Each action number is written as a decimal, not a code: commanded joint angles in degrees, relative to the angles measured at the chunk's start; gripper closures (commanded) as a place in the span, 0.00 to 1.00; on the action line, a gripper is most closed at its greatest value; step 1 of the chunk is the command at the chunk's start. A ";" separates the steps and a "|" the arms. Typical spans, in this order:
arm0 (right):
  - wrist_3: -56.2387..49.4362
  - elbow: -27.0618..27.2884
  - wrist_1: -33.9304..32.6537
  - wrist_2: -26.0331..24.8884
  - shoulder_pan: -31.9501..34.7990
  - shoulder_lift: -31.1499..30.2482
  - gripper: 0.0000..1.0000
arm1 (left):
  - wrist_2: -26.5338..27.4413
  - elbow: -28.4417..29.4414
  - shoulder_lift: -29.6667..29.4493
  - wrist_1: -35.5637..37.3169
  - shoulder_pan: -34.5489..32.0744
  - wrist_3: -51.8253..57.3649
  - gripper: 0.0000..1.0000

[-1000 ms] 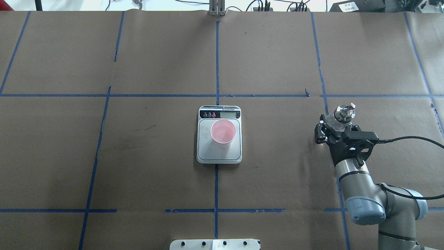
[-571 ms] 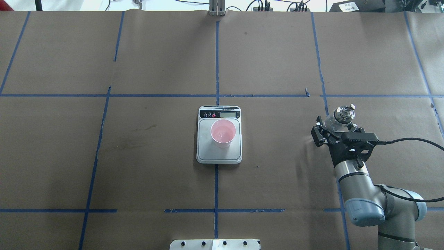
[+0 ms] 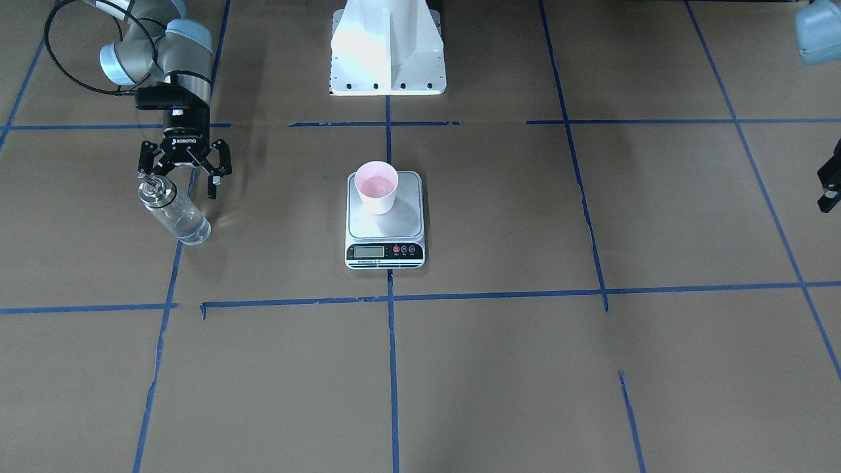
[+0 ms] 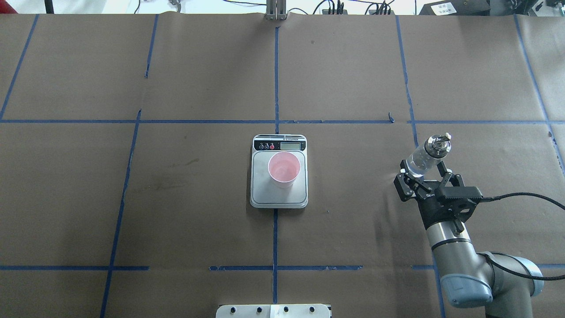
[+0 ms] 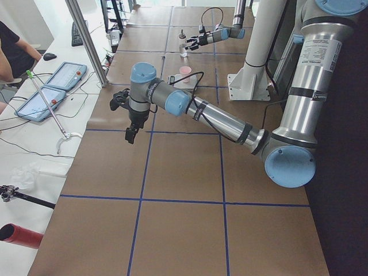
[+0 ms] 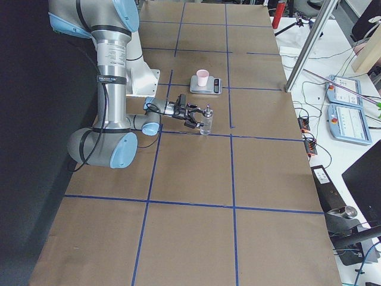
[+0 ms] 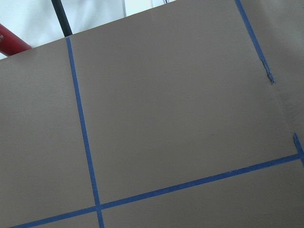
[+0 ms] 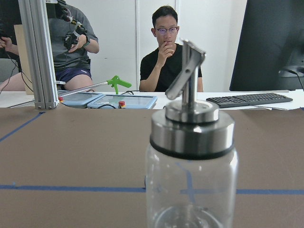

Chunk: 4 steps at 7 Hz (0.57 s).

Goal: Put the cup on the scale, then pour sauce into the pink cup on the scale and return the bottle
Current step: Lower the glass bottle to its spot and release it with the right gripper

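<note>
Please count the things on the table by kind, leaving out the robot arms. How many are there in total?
pink cup: 1
scale: 1
glass bottle: 1
Total: 3

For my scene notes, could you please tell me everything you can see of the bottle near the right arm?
The bottle is a clear glass cylinder with a silver metal collar, a black ring under it and an angled spout. It stands upright on the brown paper table, on the robot's right, apart from the scale. The right claw is open close by, not gripping.
</note>
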 commanded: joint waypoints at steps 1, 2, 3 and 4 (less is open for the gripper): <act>0.07 0.05 9.10 -2.72 -5.57 -6.10 0.00 | 0.03 0.10 -0.03 -0.07 0.00 -0.02 0.00; -0.36 -0.03 16.99 -2.11 -6.03 -10.41 0.00 | 0.03 0.19 0.06 -0.07 -0.26 0.07 0.00; -4.20 -0.30 24.81 -1.32 -6.03 -15.49 0.00 | 0.12 0.71 1.01 -0.25 -0.88 0.51 0.00; -9.54 -2.13 35.94 0.69 -6.03 -18.85 0.00 | 0.12 0.72 1.55 -0.42 -1.06 0.60 0.00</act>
